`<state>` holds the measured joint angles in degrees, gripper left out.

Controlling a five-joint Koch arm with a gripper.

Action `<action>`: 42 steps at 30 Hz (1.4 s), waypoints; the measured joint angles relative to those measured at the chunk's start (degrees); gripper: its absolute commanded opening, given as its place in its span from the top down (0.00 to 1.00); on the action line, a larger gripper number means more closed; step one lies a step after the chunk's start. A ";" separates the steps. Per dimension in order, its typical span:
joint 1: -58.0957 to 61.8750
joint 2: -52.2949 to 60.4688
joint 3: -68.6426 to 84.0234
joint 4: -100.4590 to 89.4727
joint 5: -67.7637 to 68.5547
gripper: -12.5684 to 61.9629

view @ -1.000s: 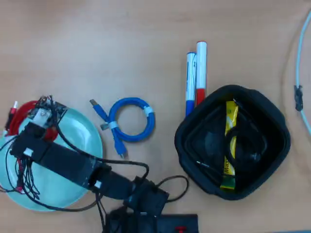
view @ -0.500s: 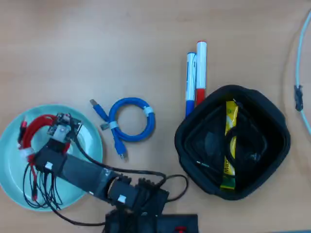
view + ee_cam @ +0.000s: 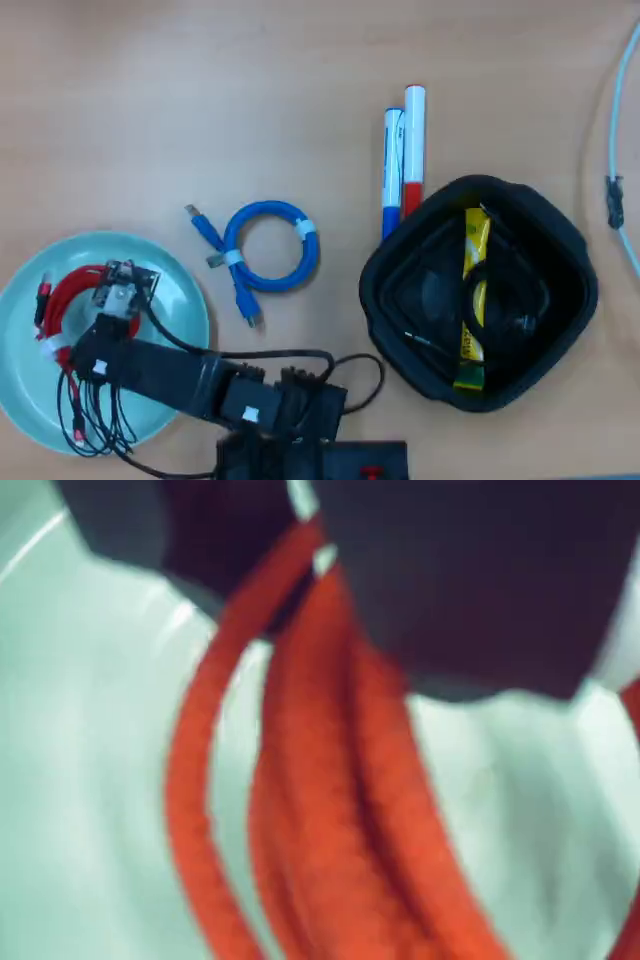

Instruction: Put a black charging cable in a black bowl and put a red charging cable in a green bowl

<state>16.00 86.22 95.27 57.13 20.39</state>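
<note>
Counting from the overhead view: one green bowl [image 3: 25,300], one black bowl [image 3: 560,240], one red charging cable [image 3: 62,295], one black charging cable [image 3: 500,295], one blue coiled cable [image 3: 268,247] and two markers [image 3: 402,160] lying side by side, all on the wooden table [image 3: 200,100]. The red charging cable lies coiled inside the green bowl, with the gripper [image 3: 120,290] right over it. The black charging cable sits in the black bowl on a yellow packet [image 3: 473,300]. In the wrist view red loops [image 3: 330,810] hang beneath dark jaw shapes over the pale green dish — the jaws are nearly closed, pinching the red cable. Compared with half a second ago, the arm has swung slightly lower and leftward in the overhead view — the coil now lies a little lower in the bowl.
</note>
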 measured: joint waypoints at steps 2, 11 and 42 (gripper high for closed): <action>0.00 -0.88 0.00 -0.53 0.09 0.90; 0.00 -1.14 -0.09 -0.70 0.09 0.41; 64.34 19.69 14.24 7.38 -17.31 0.29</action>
<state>80.33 105.91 109.51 64.51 3.08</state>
